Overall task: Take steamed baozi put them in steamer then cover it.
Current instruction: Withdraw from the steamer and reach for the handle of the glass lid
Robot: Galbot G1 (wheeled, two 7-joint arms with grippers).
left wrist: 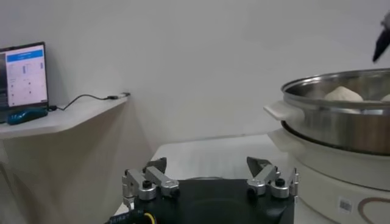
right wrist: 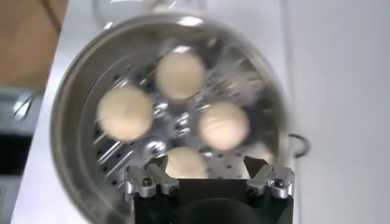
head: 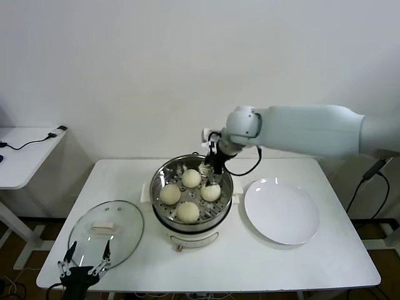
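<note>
Baozi (head: 188,212), four, sit in steamer (head: 164,172) at frame centre; right pincer (right wrist: 208,171) hovers released above the right-hand one, grasping nothing. Cover (head: 128,240) lies on worktop (head: 300,262), lower left, just before the released left pincer (head: 85,261). Likely heavy, slick, breakable glass: take its white handle (head: 104,226), not the rim.

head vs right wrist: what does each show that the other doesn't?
Head only: the whole glass lid lying on the table left of the steamer, the bare white plate on its right, and the open left gripper at the lid's near edge.
Right wrist only: a straight-down look into the basket.
Both: the steamer, four baozi inside, the open right gripper above them.
</note>
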